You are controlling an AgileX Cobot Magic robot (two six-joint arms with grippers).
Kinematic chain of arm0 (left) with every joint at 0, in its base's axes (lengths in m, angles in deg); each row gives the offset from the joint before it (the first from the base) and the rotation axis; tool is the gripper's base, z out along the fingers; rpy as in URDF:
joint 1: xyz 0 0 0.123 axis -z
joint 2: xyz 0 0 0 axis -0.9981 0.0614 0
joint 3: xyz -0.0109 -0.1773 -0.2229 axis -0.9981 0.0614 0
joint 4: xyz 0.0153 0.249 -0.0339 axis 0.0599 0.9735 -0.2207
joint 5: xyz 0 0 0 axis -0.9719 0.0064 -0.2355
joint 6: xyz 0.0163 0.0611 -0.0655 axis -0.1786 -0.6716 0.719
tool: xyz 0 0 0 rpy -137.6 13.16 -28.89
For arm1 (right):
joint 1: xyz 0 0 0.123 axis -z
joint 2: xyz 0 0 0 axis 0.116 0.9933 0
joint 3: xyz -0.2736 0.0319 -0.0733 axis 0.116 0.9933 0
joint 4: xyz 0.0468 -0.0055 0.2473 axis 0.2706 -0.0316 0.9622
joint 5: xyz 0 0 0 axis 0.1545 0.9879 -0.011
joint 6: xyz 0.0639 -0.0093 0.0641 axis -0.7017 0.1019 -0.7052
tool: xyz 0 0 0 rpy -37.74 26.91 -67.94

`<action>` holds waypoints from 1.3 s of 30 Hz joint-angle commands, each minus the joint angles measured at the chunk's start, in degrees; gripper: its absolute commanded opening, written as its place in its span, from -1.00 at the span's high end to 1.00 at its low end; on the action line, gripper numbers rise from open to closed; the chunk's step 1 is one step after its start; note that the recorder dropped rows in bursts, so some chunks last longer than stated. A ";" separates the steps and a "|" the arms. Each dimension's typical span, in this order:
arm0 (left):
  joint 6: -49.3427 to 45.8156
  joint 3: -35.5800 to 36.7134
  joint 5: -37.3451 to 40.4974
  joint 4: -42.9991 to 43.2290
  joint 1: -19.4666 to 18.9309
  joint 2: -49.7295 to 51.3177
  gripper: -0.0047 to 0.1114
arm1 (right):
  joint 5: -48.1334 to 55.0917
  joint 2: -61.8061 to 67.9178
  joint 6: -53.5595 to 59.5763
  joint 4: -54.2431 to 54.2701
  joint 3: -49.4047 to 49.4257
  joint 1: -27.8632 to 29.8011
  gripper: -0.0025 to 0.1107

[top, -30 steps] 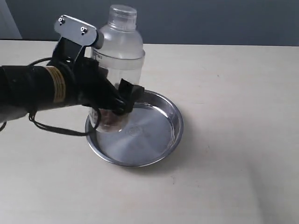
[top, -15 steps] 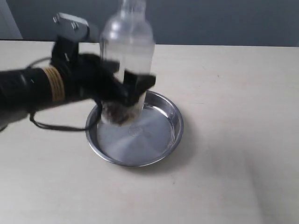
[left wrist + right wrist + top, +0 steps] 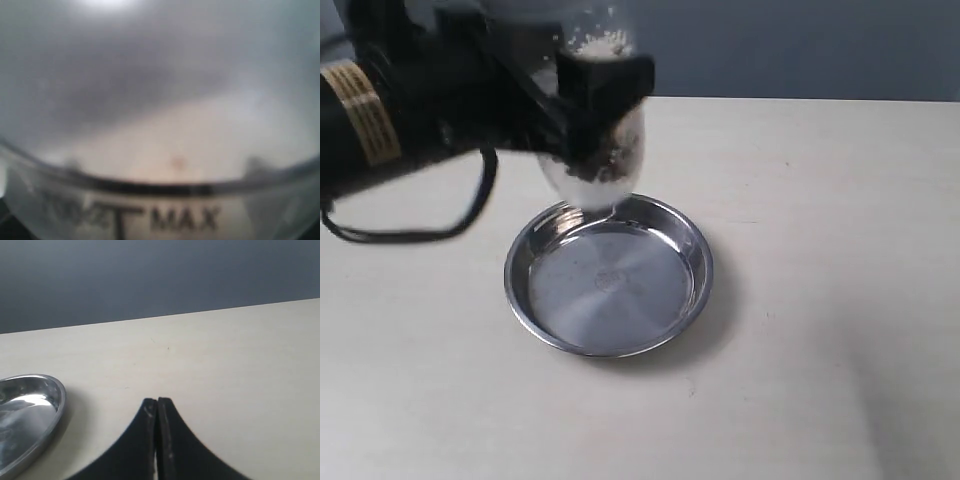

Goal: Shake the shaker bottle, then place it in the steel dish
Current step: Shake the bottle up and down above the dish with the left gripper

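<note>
The clear shaker bottle (image 3: 592,160) hangs blurred in the air above the back rim of the steel dish (image 3: 665,300), brown bits tossed about inside it. My left gripper (image 3: 585,110) is shut on the bottle's body; the bottle's top runs out of the exterior view. In the left wrist view the bottle's wall (image 3: 160,125) fills the picture, with the print "MAX", and the fingers are hidden. The steel dish (image 3: 25,410) also shows in the right wrist view. My right gripper (image 3: 157,402) is shut on nothing above the bare table, apart from the dish.
The pale table top (image 3: 820,200) stretches around the dish on all sides. A black cable (image 3: 430,235) loops from the left arm near the dish's left side. A dark wall (image 3: 800,45) stands behind the table's far edge.
The left gripper has carried the bottle higher above the dish and slightly right, with motion blur. The brown bits have scattered upward inside.
</note>
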 commanded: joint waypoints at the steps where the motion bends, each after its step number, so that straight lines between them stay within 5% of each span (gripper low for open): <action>1: 1.43 5.08 2.03 -1.65 -1.03 6.14 0.91 | -0.93 0.22 0.20 -0.49 0.07 -0.18 0.97; 5: 1.58 -0.17 -6.02 0.70 -0.64 -3.30 0.91 | -0.93 0.22 0.20 -0.49 0.07 -0.18 0.97; 10: -1.09 6.43 0.87 -3.71 -0.93 6.78 0.91 | -0.94 0.22 0.20 -0.34 0.07 -0.18 0.97; 14: 3.42 3.65 -19.29 -1.86 -1.07 2.48 0.91 | -0.94 0.22 0.20 -0.05 0.07 -0.18 0.97; 16: 2.23 -1.63 -9.79 -1.12 -0.56 -0.51 0.91 | -0.81 0.22 0.20 -0.10 0.07 -0.18 0.97; 17: 0.85 -0.52 0.80 -1.25 -0.46 2.39 0.91 | -0.81 0.22 0.20 -0.10 0.07 -0.18 0.97; 18: -0.02 1.28 1.86 -1.53 -0.46 4.65 0.91 | -0.81 0.22 0.20 -0.10 0.07 -0.18 0.97; 20: 0.51 2.54 -0.82 -2.07 -1.22 9.34 0.91 | -0.81 0.22 0.20 -0.10 0.07 -0.18 0.97; 23: 1.29 -5.19 -0.78 2.46 1.47 -0.36 0.91 | -0.81 0.22 0.20 -0.10 0.07 -0.18 0.97; 27: 1.68 1.96 0.91 -0.12 -0.07 11.67 0.91 | -0.90 0.22 0.20 -0.10 0.07 -0.18 0.97; 30: 1.81 -2.37 -6.58 1.06 -0.07 4.97 0.91 | -0.90 0.22 0.20 -0.10 0.07 -0.18 0.97; 35: 1.34 1.39 1.15 0.71 -0.10 7.70 0.91 | -0.90 0.22 0.20 -0.10 0.07 -0.18 0.97; 39: 1.52 0.62 -1.50 1.39 -0.72 7.21 0.91 | -0.90 0.22 0.20 -0.10 0.07 -0.18 0.97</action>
